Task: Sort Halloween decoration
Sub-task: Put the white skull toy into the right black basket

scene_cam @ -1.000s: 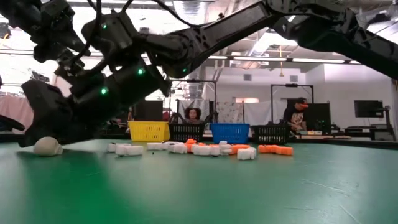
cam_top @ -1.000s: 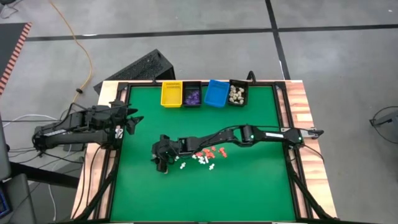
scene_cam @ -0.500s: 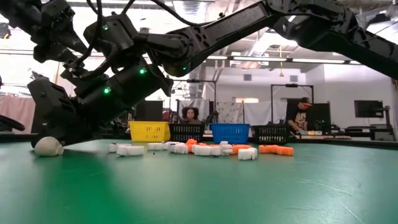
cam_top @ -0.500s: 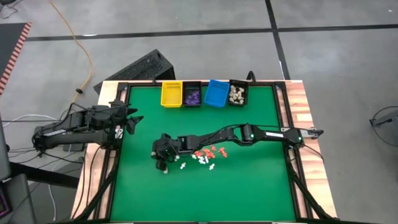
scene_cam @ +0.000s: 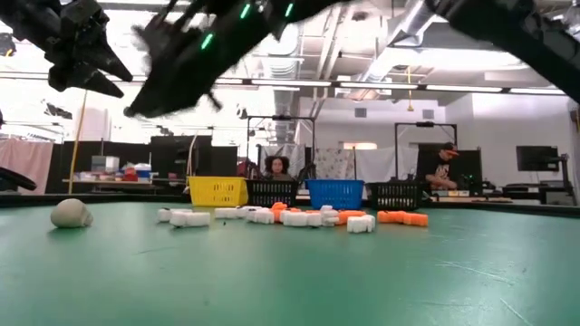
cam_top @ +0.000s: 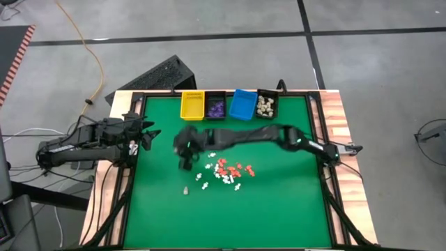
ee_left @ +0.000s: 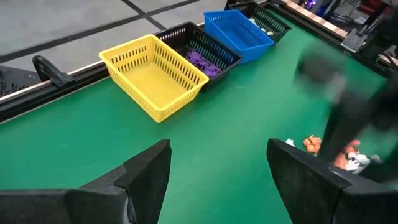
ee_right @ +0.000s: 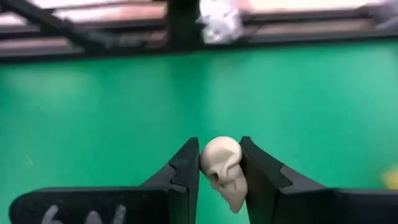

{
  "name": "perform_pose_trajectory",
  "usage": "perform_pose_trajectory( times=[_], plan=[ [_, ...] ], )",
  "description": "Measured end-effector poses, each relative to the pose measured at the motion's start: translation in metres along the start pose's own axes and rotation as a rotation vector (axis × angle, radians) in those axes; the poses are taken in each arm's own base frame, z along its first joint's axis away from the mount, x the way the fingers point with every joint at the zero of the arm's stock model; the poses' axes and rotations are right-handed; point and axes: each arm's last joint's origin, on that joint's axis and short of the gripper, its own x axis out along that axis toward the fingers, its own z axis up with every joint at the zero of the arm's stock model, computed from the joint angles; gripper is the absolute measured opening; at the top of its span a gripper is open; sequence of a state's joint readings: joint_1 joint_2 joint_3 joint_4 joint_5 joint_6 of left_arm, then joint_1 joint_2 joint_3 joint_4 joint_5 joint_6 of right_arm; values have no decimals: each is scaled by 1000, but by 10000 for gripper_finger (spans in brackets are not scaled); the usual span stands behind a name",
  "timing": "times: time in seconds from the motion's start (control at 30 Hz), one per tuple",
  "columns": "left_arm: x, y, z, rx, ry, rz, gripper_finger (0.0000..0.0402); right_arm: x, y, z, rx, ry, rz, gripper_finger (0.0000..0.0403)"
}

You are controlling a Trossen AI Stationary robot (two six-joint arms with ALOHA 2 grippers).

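My right gripper (cam_top: 186,160) hangs above the green table (cam_top: 279,209), left of its middle, shut on a small cream skull (ee_right: 222,169). It shows blurred in the low view (scene_cam: 172,77). Another cream piece (cam_top: 186,189) lies on the table near it (scene_cam: 70,213). A scatter of white and orange-red decoration pieces (cam_top: 226,173) lies at the table's middle (scene_cam: 290,217). My left gripper (cam_top: 149,134) waits open at the table's left edge (ee_left: 217,174). My right gripper pinches the cream skull by its two sides (ee_right: 205,160) between its two fingers (ee_right: 186,171). The fingers slant down toward the table's left. The skull is lifted clear of the table.
Along the far edge stand a yellow bin (cam_top: 192,104), a black bin with purple pieces (cam_top: 214,106), a blue bin (cam_top: 242,104) and a black bin with cream pieces (cam_top: 265,104). People sit in the room beyond the table (scene_cam: 433,167).
My right gripper has risen off the table and gone toward the far edge, its arm swinging up with it. One cream piece stays on the table where the gripper stood.
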State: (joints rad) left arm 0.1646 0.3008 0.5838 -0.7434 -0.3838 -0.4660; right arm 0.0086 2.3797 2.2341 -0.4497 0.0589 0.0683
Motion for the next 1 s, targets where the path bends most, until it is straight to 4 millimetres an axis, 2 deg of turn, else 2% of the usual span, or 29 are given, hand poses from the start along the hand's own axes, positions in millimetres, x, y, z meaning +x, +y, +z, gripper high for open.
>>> perform_pose_trajectory(
  times=[0.1, 0.33, 0.4, 0.53, 0.63, 0.8, 0.93, 1.0],
  plan=[
    [0, 0, 0, -1, -3, 6, 256, -43, -27, 16, -52, 91, -76, 112],
    [0, 1, 0, -11, -12, 25, 256, -124, -96, 19, -75, 365, -235, 115],
    [0, 1, 1, -19, -19, 37, 256, -141, -114, 13, -49, 435, -261, 116],
    [0, 1, 0, -27, -19, 43, 256, -157, -148, -18, 20, 589, -298, 117],
    [0, 1, 0, -28, -18, 44, 256, -176, -167, -44, 83, 621, -327, 118],
    [0, 2, 0, -30, -22, 55, 256, -203, -184, -101, 193, 609, -391, 119],
    [0, 3, 1, -31, -45, 101, 256, -222, -196, -132, 290, 532, -465, 119],
    [0, 4, 1, -38, -56, 120, 256, -224, -202, -150, 329, 527, -492, 120]
  ],
)
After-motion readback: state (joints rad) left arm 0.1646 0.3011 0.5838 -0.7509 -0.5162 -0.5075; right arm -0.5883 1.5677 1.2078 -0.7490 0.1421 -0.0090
